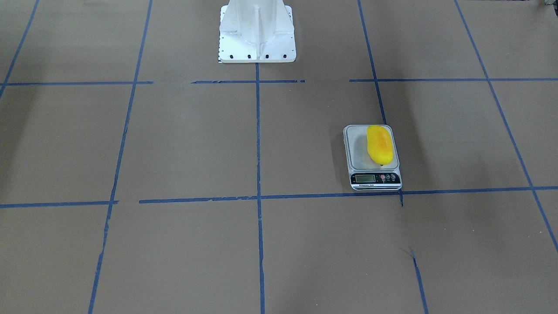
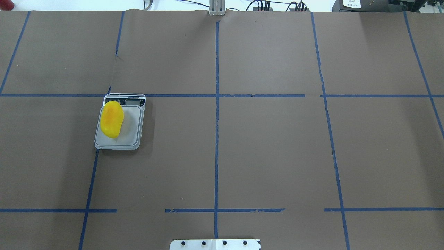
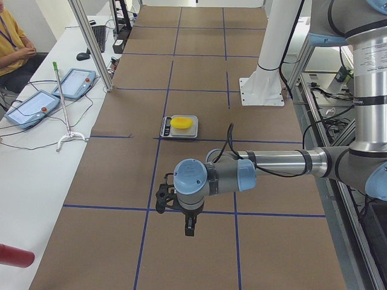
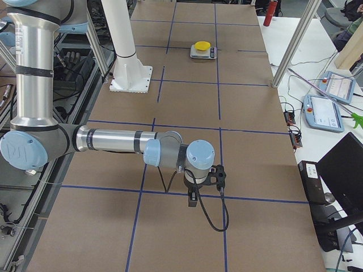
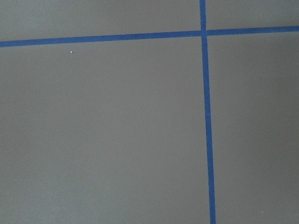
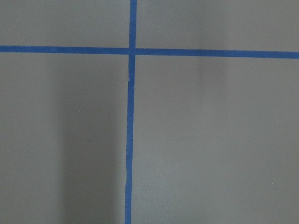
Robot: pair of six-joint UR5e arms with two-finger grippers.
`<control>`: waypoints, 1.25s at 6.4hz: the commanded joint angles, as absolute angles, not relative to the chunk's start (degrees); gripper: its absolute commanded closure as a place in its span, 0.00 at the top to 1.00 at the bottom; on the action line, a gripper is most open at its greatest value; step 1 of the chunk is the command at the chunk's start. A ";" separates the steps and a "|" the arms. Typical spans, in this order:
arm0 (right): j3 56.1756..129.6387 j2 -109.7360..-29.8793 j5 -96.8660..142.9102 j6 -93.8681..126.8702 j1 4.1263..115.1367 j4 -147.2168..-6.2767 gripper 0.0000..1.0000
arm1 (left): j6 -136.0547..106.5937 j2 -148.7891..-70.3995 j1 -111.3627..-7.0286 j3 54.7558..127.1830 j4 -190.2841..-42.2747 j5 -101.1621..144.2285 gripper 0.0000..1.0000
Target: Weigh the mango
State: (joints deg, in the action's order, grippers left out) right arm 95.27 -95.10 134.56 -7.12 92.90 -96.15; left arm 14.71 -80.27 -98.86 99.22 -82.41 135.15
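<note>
The mango [image 1: 380, 145] is bright yellow with an orange blush. It lies on the platform of a small grey digital scale [image 1: 359, 158], toward one side edge. It also shows in the overhead view [image 2: 111, 119] on the scale [image 2: 131, 129]. My left gripper [image 3: 188, 226] shows only in the exterior left view, hanging above the brown table well short of the scale [image 3: 166, 128]. My right gripper [image 4: 193, 199] shows only in the exterior right view, far from the mango [image 4: 201, 45]. I cannot tell whether either is open or shut. Both wrist views show only table and blue tape.
The white robot pedestal [image 1: 257, 39] stands at the table's robot-side edge. Blue tape lines grid the brown table. A side bench with teach pendants [image 3: 30, 107], cables and a red object [image 3: 15, 257] runs along the operators' side, where a person [image 3: 12, 42] sits.
</note>
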 commanded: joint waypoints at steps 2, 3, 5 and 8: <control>95.27 -95.10 134.56 -7.12 92.90 -96.15 1.00 | 14.85 -80.51 -98.96 98.79 -81.47 134.91 1.00; 95.27 -95.10 134.56 -7.12 92.90 -96.15 1.00 | 14.85 -80.51 -98.96 98.88 -81.47 134.91 1.00; 95.27 -95.10 134.56 -7.12 92.90 -96.15 1.00 | 14.85 -80.51 -98.96 98.61 -81.47 134.83 1.00; 95.27 -95.10 134.56 -7.12 92.90 -96.15 1.00 | 14.85 -81.55 -98.79 99.75 -81.47 134.82 1.00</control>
